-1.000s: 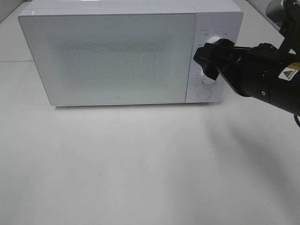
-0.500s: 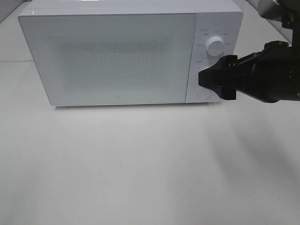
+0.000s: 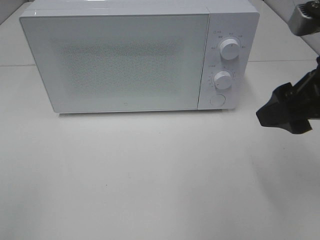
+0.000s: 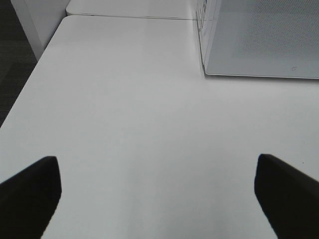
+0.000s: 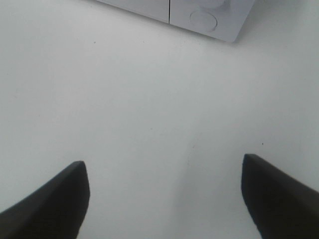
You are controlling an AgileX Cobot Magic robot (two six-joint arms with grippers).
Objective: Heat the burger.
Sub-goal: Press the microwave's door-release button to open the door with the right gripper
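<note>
The burger is out of view in every frame. A white microwave [image 3: 125, 60] stands at the back of the table with its door shut. Its panel carries an upper knob [image 3: 229, 49], a lower knob [image 3: 223, 79] and a round button [image 3: 216, 100]. My right gripper [image 3: 280, 112] hangs to the right of the microwave, apart from it. In the right wrist view this gripper [image 5: 163, 160] is open over bare table, with the button [image 5: 203, 21] beyond it. My left gripper [image 4: 157, 158] is open and holds nothing, near the microwave's door corner [image 4: 264, 40].
The white table [image 3: 150, 175] stretches in front of the microwave. Its left edge [image 4: 30, 79] drops off to a dark floor in the left wrist view. A grey piece of my right arm shows at the far right top corner.
My right gripper has drawn back from the lower knob, moving right and toward the table's front. Both knobs now show uncovered. The left gripper has not moved.
</note>
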